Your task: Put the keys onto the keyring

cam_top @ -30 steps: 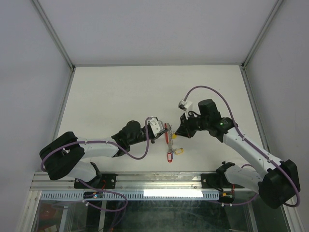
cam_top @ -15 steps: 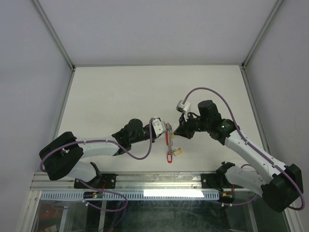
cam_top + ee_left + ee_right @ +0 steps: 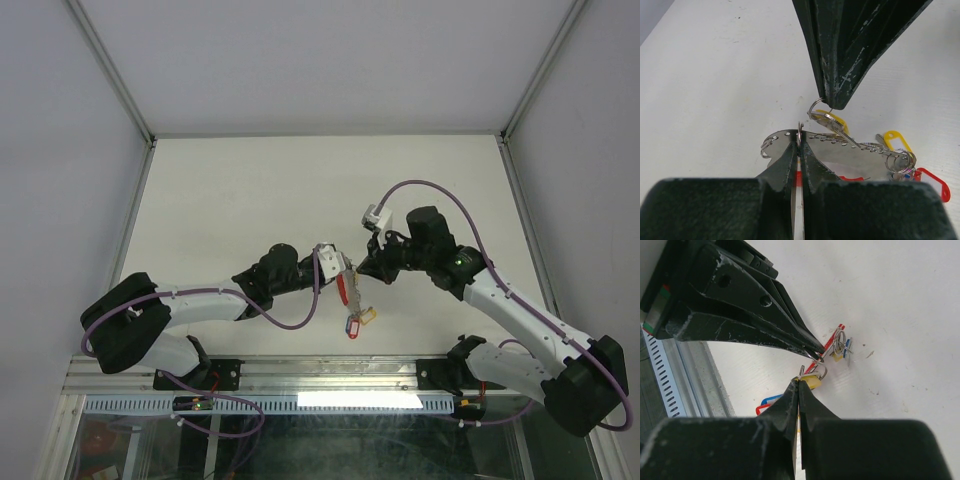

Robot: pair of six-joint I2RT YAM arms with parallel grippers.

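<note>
Keyring (image 3: 345, 288): a red arc closed by a grey bar (image 3: 777, 140). It sat between the two fingertips, near the table's front edge and about midway between the arm bases. It was held up above the surface, not resting on it.
Keys (image 3: 897, 159): a cluster with small rings lay bunched at the far end of the bar. Whether they were already threaded on could not be told.
Yellow-tagged key (image 3: 836, 124): it hung by its split ring (image 3: 815, 107), just above the bar.
Left gripper (image 3: 799, 146): the fingers were pressed together, pinching the keyring at the bar, with a thin sliver of metal standing up from the tips.
Right gripper (image 3: 832, 102): the fingers were pressed together on the split ring, tips pointing down at the bar.
Step in hand: this looked like bringing that ring to the keyring's opening, with the key not yet on.
Doing it well: the left grip probably needed to stay rigid while the right made only small, slow corrections. The ring should have met the free end edge-on, not flat. A light pinch risked the ring twisting out.
Count: one keyring; two yellow tags, one red tag and a sliver of blue. The blades overlapped too much to count surely.
Table (image 3: 715, 75): white and plain.
</note>
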